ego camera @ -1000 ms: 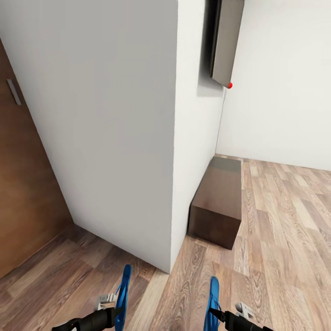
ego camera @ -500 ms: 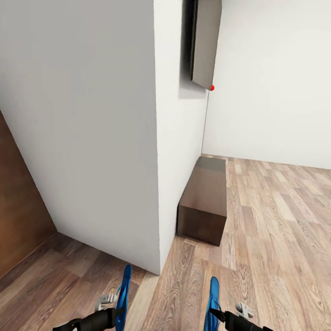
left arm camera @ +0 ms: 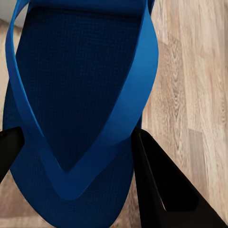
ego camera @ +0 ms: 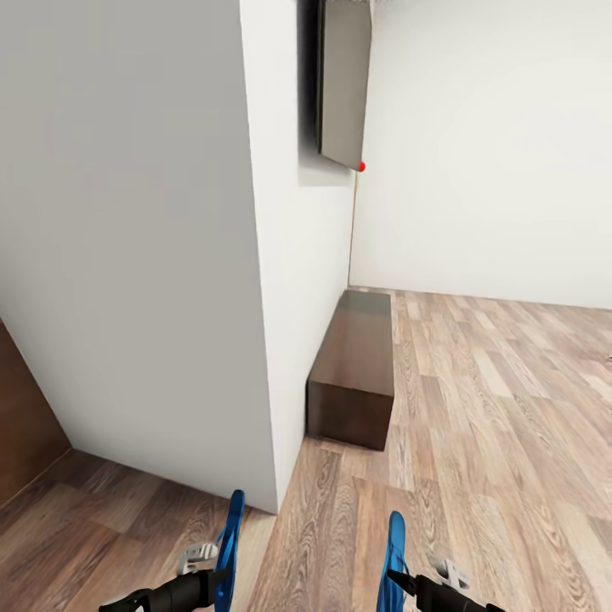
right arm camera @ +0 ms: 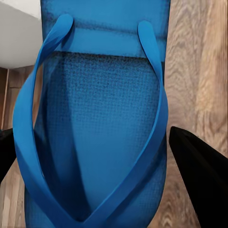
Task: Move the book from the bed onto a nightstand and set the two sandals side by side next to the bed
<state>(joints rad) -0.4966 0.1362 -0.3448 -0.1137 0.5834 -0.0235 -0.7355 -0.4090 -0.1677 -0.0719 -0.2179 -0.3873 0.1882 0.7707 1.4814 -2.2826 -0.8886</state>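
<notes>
Each hand carries one of the two bright blue sandals, held edge-up low over the wood floor. My left gripper (ego camera: 223, 578) is shut on the left sandal (ego camera: 231, 527), whose sole (left arm camera: 80, 71) lies between the black fingers (left arm camera: 161, 190). My right gripper (ego camera: 393, 578) is shut on the right sandal (ego camera: 394, 535), its straps and sole (right arm camera: 104, 95) close to the lens between the dark fingers (right arm camera: 199, 171). The book, the bed and the nightstand are out of view.
A white wall corner (ego camera: 259, 340) juts toward me just ahead on the left. Beyond it a long low dark-brown cabinet (ego camera: 353, 374) stands against the wall under a dark wall panel (ego camera: 344, 85). A brown door (ego camera: 21, 425) is at far left. Plank floor (ego camera: 501, 425) opens to the right.
The whole picture has slid leftward, so the camera has turned right: the door is nearly out of frame and more floor shows at right. Both grippers still hold their sandals the same way.
</notes>
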